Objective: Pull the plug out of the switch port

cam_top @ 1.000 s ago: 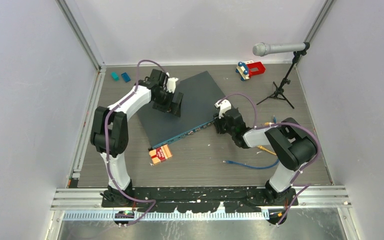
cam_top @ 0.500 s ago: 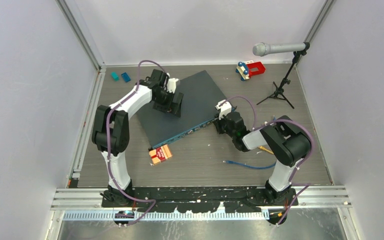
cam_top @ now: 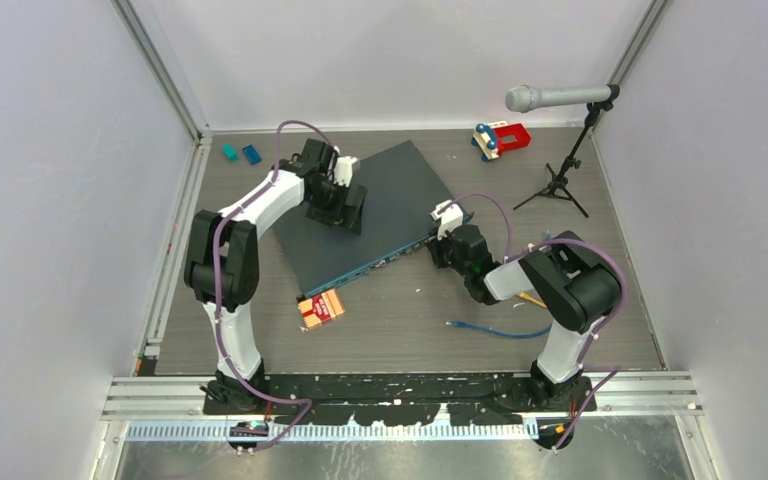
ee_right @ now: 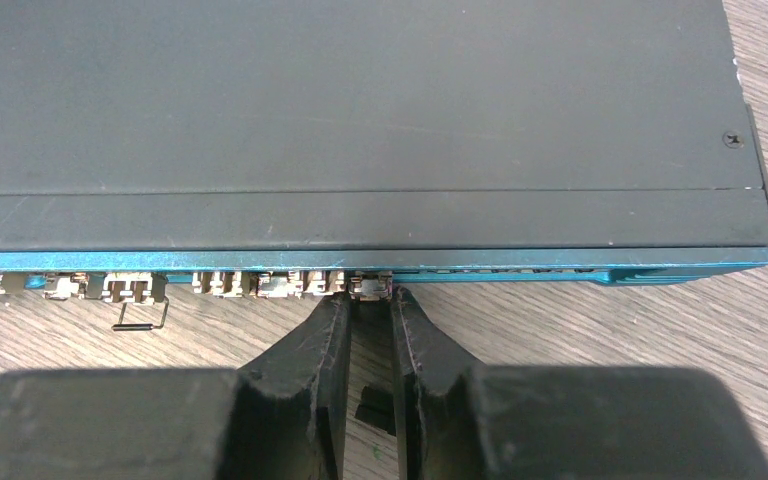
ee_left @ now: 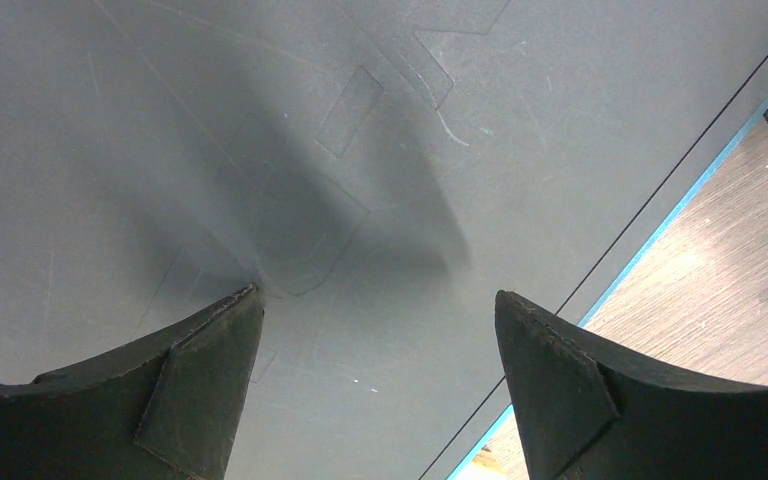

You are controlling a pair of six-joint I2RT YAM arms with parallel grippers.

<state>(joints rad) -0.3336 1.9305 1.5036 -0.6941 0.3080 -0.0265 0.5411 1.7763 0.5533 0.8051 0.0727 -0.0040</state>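
pinching a half-hidden plug (ee_right: 369, 287), right gripper (ee_right: 370, 297)

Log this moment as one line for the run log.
left gripper: open, tips on switch top | right gripper: shut on plug at front edge | plug: seated, not yet pulled

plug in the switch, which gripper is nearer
Right. The right gripper pinches the plug at the switch front; the left gripper sits open over the switch top, away from it.
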